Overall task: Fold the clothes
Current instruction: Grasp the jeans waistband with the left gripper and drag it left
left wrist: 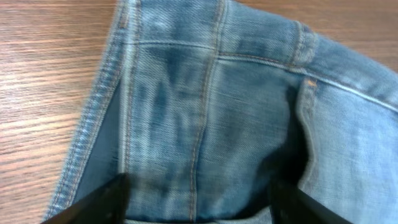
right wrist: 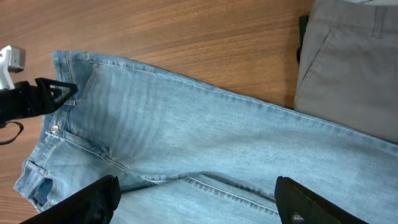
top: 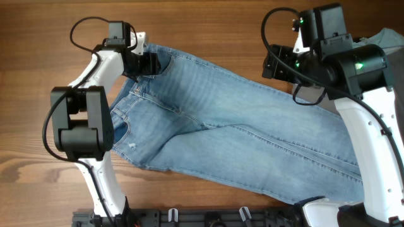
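The light blue jeans (top: 240, 126) lie spread flat across the wooden table, waistband at the left and legs running to the lower right. My left gripper (top: 151, 63) is at the far corner of the waistband. In the left wrist view its fingers (left wrist: 199, 199) are wide open, with the denim (left wrist: 249, 93) lying between and below them. My right gripper (top: 276, 65) hovers above the upper leg. In the right wrist view it is open (right wrist: 196, 193) and empty, well above the jeans (right wrist: 205, 124). The leg hems are out of view.
Grey trousers (right wrist: 348, 56) lie beyond the jeans at the table's far right, also seen in the overhead view (top: 388, 41). Bare wooden table (top: 38, 126) lies to the left. The left arm's fingertips (right wrist: 56, 93) show in the right wrist view.
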Robot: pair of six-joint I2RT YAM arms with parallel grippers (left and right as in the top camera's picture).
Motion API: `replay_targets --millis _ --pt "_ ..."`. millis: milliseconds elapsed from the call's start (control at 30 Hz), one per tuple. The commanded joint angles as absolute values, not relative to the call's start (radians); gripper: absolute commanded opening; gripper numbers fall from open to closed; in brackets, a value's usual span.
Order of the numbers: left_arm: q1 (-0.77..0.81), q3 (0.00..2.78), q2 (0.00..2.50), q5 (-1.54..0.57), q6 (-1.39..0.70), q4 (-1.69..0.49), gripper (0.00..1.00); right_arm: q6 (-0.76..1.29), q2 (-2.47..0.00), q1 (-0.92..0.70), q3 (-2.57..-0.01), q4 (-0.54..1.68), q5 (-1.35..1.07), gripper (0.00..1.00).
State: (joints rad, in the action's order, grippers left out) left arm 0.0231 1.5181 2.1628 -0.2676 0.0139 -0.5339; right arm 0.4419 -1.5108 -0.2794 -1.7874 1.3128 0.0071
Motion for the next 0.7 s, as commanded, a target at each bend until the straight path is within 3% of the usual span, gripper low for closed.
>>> replay_targets --millis 0,100,200,300,333,467,600,667 --pt "0.008 1.507 2.281 -0.167 0.022 -0.54 0.35 0.448 -1.515 -0.274 -1.785 1.314 -0.001 0.83" --pt "-0.002 1.507 2.299 -0.129 0.009 -0.542 0.04 0.448 -1.515 -0.274 -1.785 1.314 -0.001 0.82" --pt "-0.065 1.508 2.299 0.014 -0.143 -0.54 0.04 0.447 -1.515 -0.274 -1.785 1.314 -0.001 0.82" --pt "-0.257 1.507 2.299 0.046 -0.312 -0.604 0.07 0.445 -1.515 -0.274 -1.785 1.331 -0.001 0.82" --pt "-0.313 1.507 2.299 -0.008 -0.318 -0.61 0.08 0.445 -1.515 -0.274 -1.785 1.337 -0.001 0.82" --pt "-0.489 1.527 2.282 -0.483 -0.134 -0.579 0.29 0.445 -1.515 -0.274 -1.785 1.341 -0.001 0.82" --pt "-0.575 1.558 2.218 -0.493 -0.134 -0.622 0.32 0.445 -1.515 -0.274 -1.785 1.353 -0.001 0.83" --pt "-0.583 1.558 2.16 -0.64 -0.047 -0.653 0.3 0.444 -1.515 -0.274 -1.785 1.359 -0.001 0.83"
